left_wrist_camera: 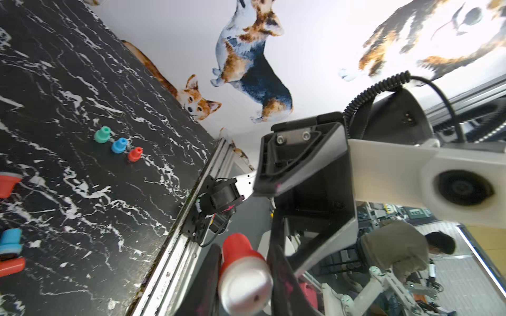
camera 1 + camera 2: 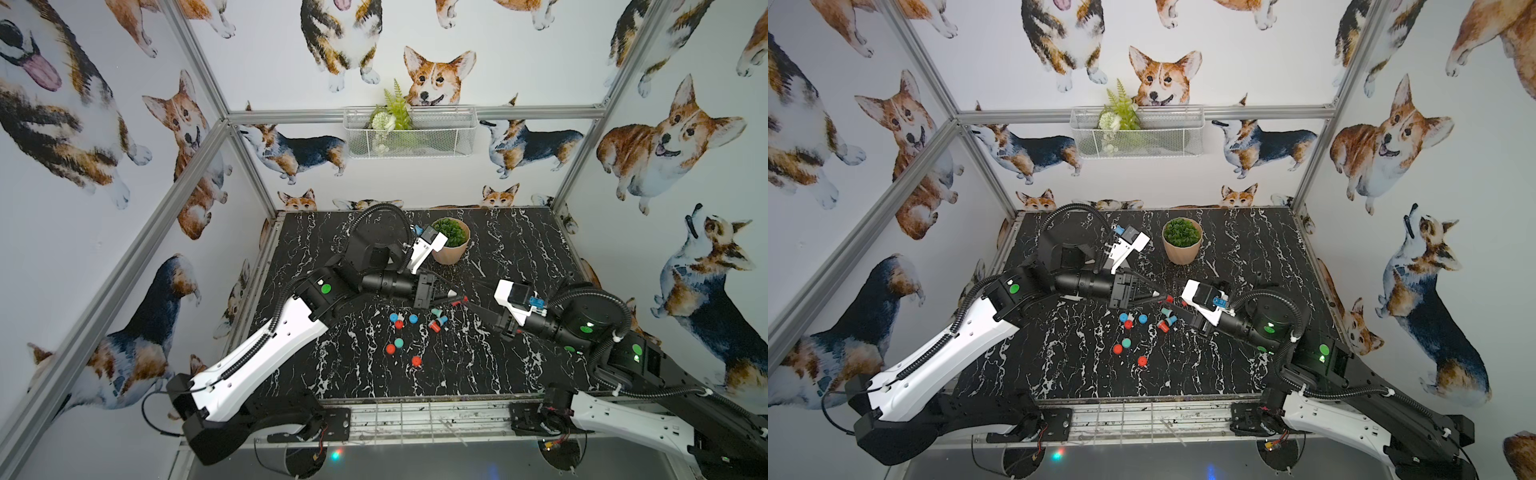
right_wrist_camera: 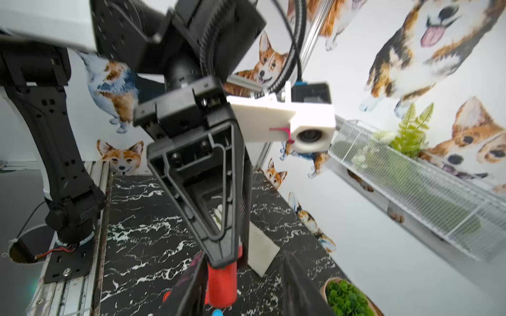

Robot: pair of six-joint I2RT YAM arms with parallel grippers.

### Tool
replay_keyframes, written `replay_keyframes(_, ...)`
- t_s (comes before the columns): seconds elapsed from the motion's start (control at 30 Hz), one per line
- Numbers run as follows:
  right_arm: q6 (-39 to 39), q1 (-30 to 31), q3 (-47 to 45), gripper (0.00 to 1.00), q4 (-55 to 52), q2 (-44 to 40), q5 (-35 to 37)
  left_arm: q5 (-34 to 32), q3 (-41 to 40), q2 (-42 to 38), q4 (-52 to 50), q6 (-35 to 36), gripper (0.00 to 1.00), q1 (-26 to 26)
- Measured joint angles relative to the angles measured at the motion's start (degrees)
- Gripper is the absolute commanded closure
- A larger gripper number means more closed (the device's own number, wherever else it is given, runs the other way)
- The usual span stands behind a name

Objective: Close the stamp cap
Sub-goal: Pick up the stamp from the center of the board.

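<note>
A black, white-veined marble-look table (image 2: pixel 498 374) between corgi-print walls (image 2: pixel 665 124) fills both top views, with small round plastic pieces (image 2: pixel 399 343) scattered on it and the left gripper (image 2: pixel 457 295) holding the red stamp (image 2: pixel 451 293) over its middle. The left wrist view shows that gripper clamped on the stamp's flared red barrel, its glossy pale dome end nearest the lens. In the right wrist view the right gripper (image 3: pixel 243 257) has its jaws standing apart, flanking the stamp's smooth red cylindrical end.
</note>
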Motion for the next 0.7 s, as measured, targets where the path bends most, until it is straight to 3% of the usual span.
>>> replay_keyframes(0.27, -1.9, 0.0, 0.3, 0.60, 8.9, 0.2, -7.3, 6.0, -1.5, -1.0, 11.5, -8.1, 0.94, 0.4)
replay_keyframes(0.7, -2.5, 0.0, -3.4, 0.60, 14.4, 0.0, -8.3, 8.5, -4.1, -1.5, 23.2, -16.2, 0.96, 1.4)
